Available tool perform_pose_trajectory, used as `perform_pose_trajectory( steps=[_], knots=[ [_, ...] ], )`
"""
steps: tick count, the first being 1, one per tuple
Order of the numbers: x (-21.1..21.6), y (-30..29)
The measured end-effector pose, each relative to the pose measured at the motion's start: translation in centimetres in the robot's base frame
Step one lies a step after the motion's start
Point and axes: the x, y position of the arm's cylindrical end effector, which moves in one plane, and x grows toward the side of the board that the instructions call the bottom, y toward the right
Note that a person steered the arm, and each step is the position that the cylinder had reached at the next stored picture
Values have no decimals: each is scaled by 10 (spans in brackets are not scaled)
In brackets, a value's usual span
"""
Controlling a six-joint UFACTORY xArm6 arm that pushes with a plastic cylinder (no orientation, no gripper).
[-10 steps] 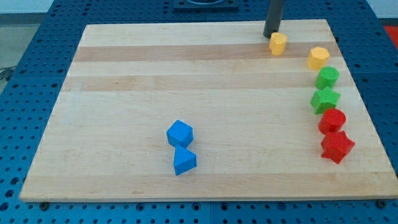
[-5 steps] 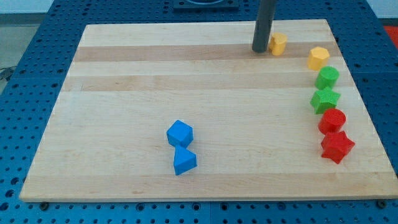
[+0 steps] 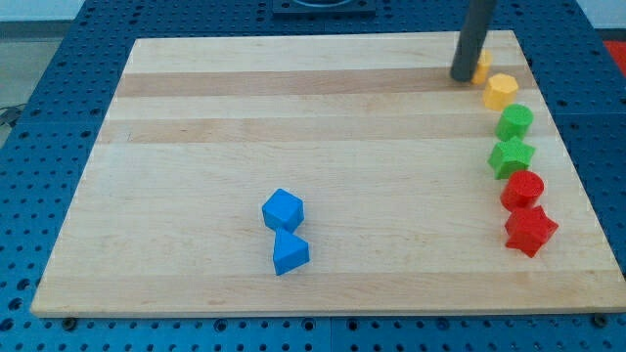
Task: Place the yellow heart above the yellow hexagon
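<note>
Yellow heart (image 3: 482, 66) at the view's top right corner of the wooden counter (image 3: 196, 147), mostly hidden behind the dark rod; only a sliver of yellow showing at the rod's right edge. My tip (image 3: 462, 78) down on the counter, pressed against or just beside the heart's left side; contact itself not resolvable. Yellow hexagon (image 3: 501, 91) just below and to the right of the heart, near it, apart or barely touching, hard to say.

No claw on this arm: nothing to open or close, only a plain rod end for pushing.

Handling, as a judgement: small, rigid, light block, likely plastic or painted wood, smooth-bottomed, sliding readily on the varnished boards. Nothing fragile. Prone to spinning if pushed off-centre, the heart's lobes and point giving uneven faces. No taking hold possible; best pressed squarely on the flat of the left flank, low and through the middle, so as to glide straight toward a spot directly above the hexagon. Risk of nudging the hexagon or running the heart off the counter's top right corner, both being close.

Further down the right side: green round block (image 3: 514, 121), green star (image 3: 512, 155), red round block (image 3: 522, 188), red star (image 3: 529, 230). Two blue blocks (image 3: 284, 209) (image 3: 290, 252) touching near the bottom middle.

No brands, labels or legible writing anywhere.
</note>
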Motion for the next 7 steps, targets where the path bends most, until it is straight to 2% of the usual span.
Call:
perform_pose_trajectory(
  steps=[2,3,4,5,6,7],
  knots=[
    [0,13],
    [7,-57],
    [32,-146],
    [34,-171],
    [39,-252],
    [57,-273]
  ],
)
